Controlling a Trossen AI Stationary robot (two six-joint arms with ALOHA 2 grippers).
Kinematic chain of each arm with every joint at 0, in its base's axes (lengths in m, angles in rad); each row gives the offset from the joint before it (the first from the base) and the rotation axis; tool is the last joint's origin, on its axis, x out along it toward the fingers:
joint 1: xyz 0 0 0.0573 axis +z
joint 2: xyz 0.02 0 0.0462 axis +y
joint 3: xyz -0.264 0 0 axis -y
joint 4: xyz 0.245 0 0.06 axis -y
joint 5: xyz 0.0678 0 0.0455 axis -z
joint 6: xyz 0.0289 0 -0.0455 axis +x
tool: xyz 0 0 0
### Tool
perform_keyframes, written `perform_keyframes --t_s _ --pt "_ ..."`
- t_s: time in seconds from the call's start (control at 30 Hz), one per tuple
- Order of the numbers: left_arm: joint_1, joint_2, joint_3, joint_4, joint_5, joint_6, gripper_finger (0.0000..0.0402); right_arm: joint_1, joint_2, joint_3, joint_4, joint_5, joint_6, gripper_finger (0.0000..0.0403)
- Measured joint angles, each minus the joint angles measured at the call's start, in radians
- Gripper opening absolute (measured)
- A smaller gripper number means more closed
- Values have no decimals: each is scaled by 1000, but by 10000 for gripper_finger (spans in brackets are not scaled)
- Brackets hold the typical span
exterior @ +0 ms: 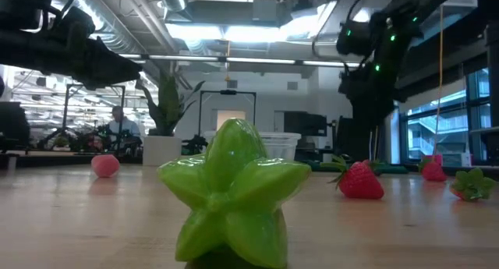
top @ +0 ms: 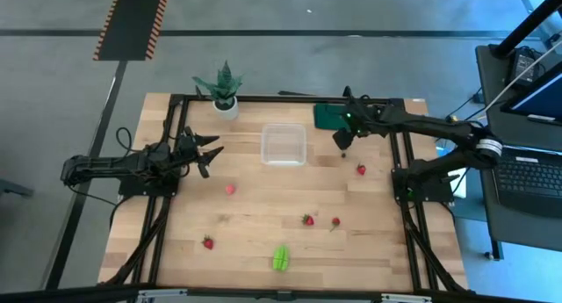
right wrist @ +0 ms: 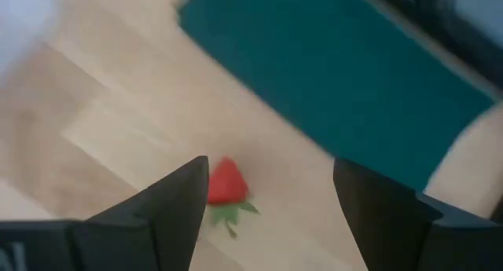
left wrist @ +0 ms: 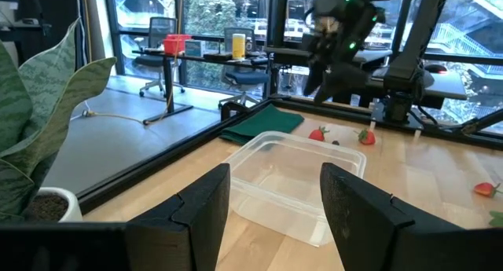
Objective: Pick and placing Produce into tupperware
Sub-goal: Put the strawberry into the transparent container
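The clear tupperware (top: 284, 145) stands open on the table's far middle, and the left wrist view also shows the tupperware (left wrist: 291, 184). My left gripper (top: 211, 154) hovers open to its left, pointing at it. My right gripper (top: 344, 143) is open to the box's right, pointing down beside the dark green pad (top: 329, 117). One red strawberry (right wrist: 226, 184) lies on the wood below its fingers, close to one fingertip. Other red berries (top: 361, 169) (top: 307, 220) (top: 335, 222) (top: 208, 242), a pinkish berry (top: 230, 189) and the lime-green piece (top: 281, 257) lie scattered on the table.
A spiky plant in a white pot (top: 226, 101) stands at the far edge, left of the box. Black frame rails (top: 167, 198) run along the table's left, right and far sides. Bare wood lies between the box and the near berries.
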Motion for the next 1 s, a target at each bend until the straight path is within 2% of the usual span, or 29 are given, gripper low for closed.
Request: perform_keyframes --t_s 0.13,0.43,0.83,1.0 --pt "0 0 0 0 0 0 192 -18 55 -2 17 -65 13 274" --pt "0 0 0 0 0 1 192 -15 212 -2 32 -123 9 274" --pt "0 0 0 0 -1 1 192 0 241 -2 67 -137 -10 274" --pt "0 0 0 0 0 1 192 3 309 -3 60 -155 -10 274"
